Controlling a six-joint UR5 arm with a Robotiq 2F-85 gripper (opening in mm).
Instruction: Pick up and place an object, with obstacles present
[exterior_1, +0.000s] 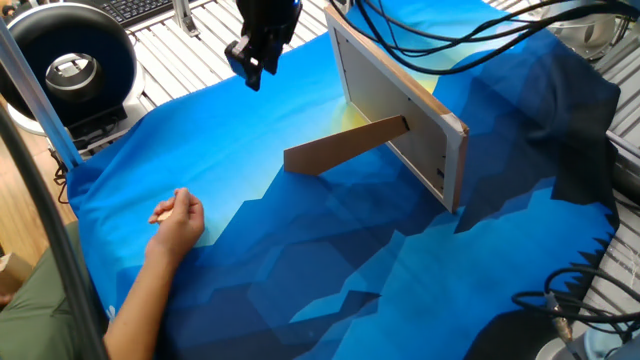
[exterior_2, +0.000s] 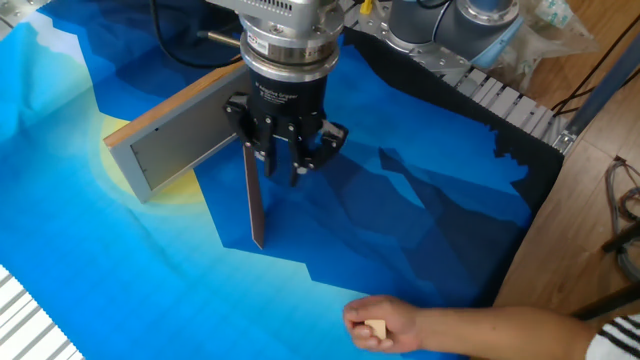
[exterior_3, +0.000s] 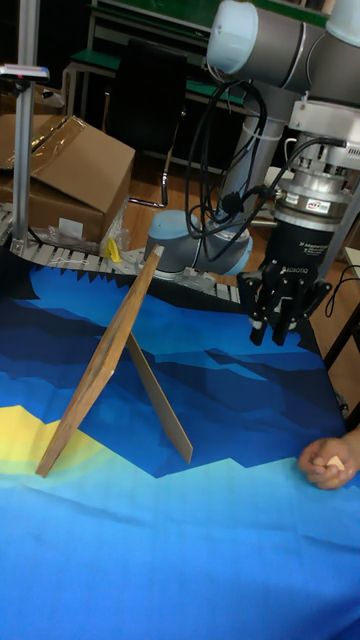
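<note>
The object, a tiny tan wooden cube (exterior_2: 375, 329), lies in a person's hand (exterior_2: 385, 324) at the cloth's near edge; it also peeks from the fist (exterior_3: 333, 463) in the tall fixed view. My gripper (exterior_2: 294, 172) hangs above the blue cloth beside the obstacle with nothing in it, its fingers drawn close together. It also shows in one fixed view (exterior_1: 252, 68) and in the tall fixed view (exterior_3: 277, 328). The obstacle board (exterior_2: 180, 135) stands tilted on its brown prop strip (exterior_2: 253, 200).
A person's arm (exterior_1: 150, 280) reaches in over the cloth's edge. Black cables (exterior_1: 450, 35) hang over the board (exterior_1: 400, 110). A black round device (exterior_1: 70, 60) and a keyboard sit beyond the cloth. A cardboard box (exterior_3: 70, 175) stands behind the table.
</note>
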